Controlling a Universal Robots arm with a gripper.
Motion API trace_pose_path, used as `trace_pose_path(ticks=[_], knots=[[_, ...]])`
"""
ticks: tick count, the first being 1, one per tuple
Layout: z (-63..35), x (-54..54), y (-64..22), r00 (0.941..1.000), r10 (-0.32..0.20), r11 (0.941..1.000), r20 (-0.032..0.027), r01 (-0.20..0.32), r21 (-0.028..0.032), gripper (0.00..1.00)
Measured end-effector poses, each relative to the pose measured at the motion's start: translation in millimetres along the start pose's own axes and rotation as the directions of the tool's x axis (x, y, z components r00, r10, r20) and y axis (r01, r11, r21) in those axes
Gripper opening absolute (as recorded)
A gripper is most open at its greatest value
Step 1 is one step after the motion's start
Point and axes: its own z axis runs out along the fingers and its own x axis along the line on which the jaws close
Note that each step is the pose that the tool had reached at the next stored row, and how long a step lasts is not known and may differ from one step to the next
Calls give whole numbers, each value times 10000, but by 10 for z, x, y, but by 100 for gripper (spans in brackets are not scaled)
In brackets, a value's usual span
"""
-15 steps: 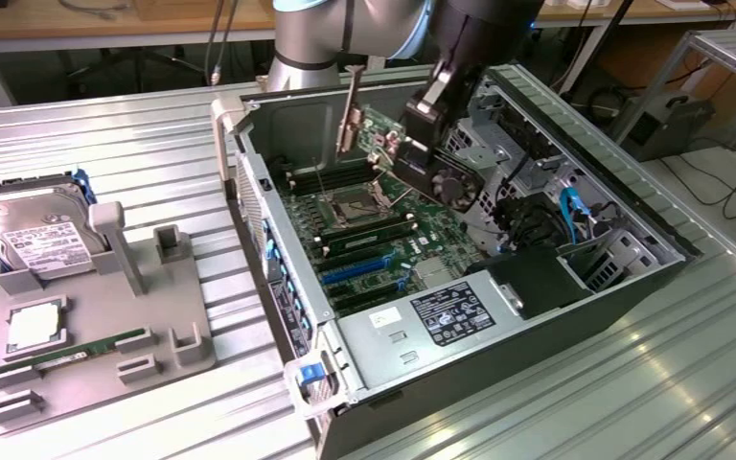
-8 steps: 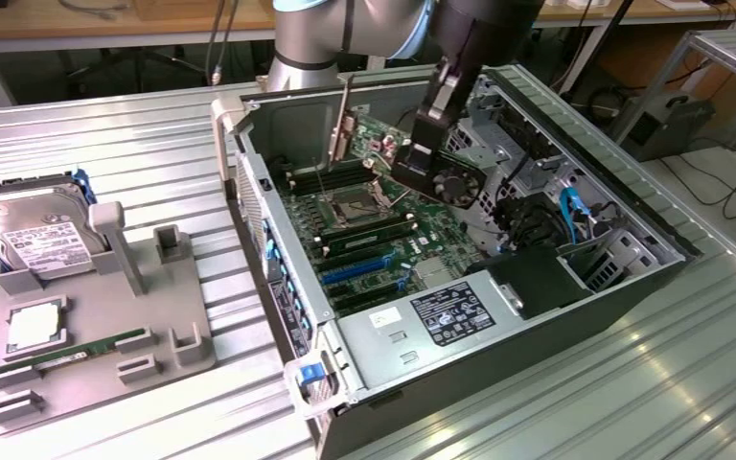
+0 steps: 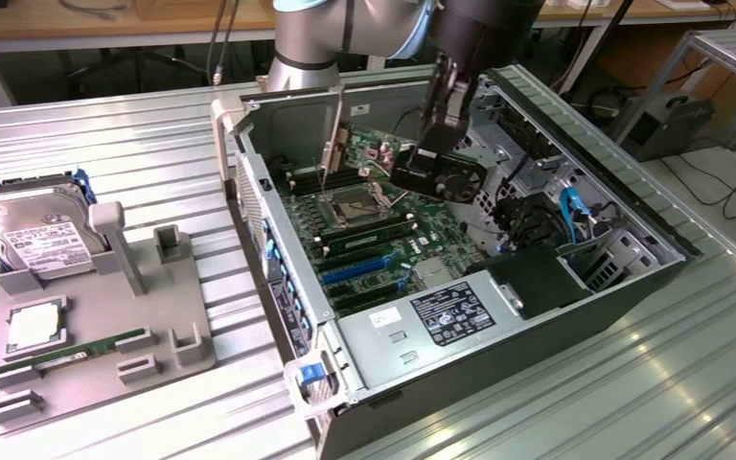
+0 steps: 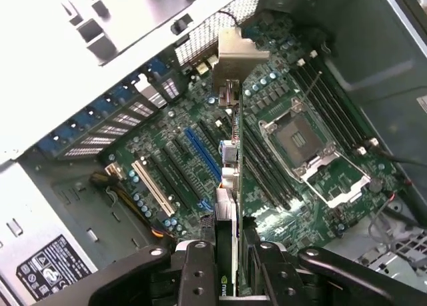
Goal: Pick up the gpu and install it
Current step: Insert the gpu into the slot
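Note:
The gpu (image 4: 230, 186) shows edge-on in the wrist view, a thin card running from between my fingers out to its silver end bracket (image 4: 235, 53). My gripper (image 4: 230, 269) is shut on the card's near end, one black finger (image 4: 197, 266) on each side. The card hangs above the green motherboard (image 4: 173, 166), over the expansion slots beside the blue slot (image 4: 202, 153). In the exterior view the gpu (image 3: 333, 144) stands upright inside the open computer case (image 3: 624, 206), with the gripper (image 3: 409, 168) holding it under the arm.
The empty CPU socket (image 4: 313, 146) and memory slots (image 4: 267, 166) lie next to the card. A power supply (image 3: 451, 311) fills the case's near end. At the exterior view's left, a grey fixture (image 3: 138, 278) holds a hard drive (image 3: 38, 240), a processor chip (image 3: 35, 326) and a RAM stick (image 3: 74, 353).

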Motion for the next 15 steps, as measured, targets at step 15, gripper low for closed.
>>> trace_pose_path(ticks=[15], knots=[[34, 0, -2, 9369, -3488, 9372, -221, 3487, -79, 26]])
